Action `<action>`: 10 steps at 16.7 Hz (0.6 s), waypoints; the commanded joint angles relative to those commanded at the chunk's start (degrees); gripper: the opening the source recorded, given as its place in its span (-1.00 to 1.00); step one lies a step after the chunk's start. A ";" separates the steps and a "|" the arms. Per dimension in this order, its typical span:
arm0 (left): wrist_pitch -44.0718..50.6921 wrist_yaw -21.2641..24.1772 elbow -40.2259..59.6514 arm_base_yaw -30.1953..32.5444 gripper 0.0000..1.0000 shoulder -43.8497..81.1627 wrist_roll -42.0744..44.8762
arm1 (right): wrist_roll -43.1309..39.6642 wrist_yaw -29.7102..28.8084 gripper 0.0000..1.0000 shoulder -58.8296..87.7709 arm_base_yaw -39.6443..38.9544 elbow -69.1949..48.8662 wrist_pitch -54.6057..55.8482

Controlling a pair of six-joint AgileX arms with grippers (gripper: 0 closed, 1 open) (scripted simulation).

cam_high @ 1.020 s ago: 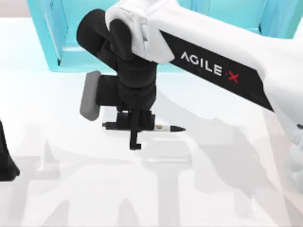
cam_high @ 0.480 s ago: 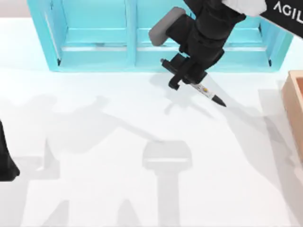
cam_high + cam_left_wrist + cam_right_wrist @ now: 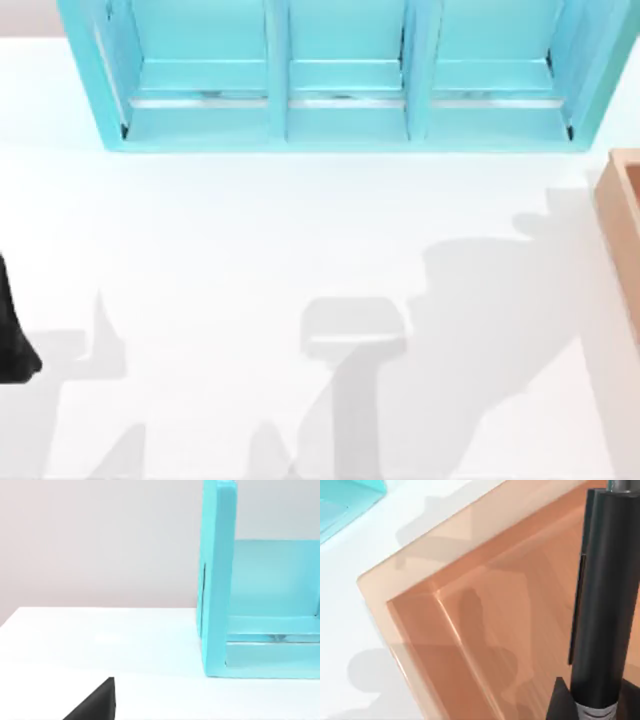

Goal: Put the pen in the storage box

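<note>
Black and slim, the pen (image 3: 602,605) is seen in the right wrist view hanging over the open cavity of the storage box (image 3: 470,630), an orange-brown, wood-toned box whose near corner and inner walls lie just below the barrel. A dark piece of the right claw (image 3: 562,702) is seen beside the pen's lower end; the pen is judged to be held by it, though whether the fingers are clamped on the barrel cannot be told. From above, a corner of the box (image 3: 622,230) is cut off at the tabletop's (image 3: 250,260) right edge, and a turquoise shelf unit (image 3: 340,80) stands along the back. The carry looks nearly done; lowering and release are left. The pen's tip and label band are cut off. A dark part of the left arm (image 3: 12,340) is parked at the left edge, its claw's state impossible to tell.
</note>
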State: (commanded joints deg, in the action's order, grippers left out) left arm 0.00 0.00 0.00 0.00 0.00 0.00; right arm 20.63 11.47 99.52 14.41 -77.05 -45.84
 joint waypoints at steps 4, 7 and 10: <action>0.00 0.00 0.00 0.00 1.00 0.00 0.00 | 18.07 7.18 -1.00 -12.62 19.47 18.63 9.19; 0.00 0.00 0.00 0.00 1.00 0.00 0.00 | 26.91 12.26 -1.00 -19.70 28.33 27.96 13.94; 0.00 0.00 0.00 0.00 1.00 0.00 0.00 | 30.56 15.07 -1.00 -23.04 31.84 31.90 16.07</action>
State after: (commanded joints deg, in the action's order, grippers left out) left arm 0.00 0.00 0.00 0.00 0.00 0.00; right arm 51.20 26.54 76.48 46.25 -45.15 -29.78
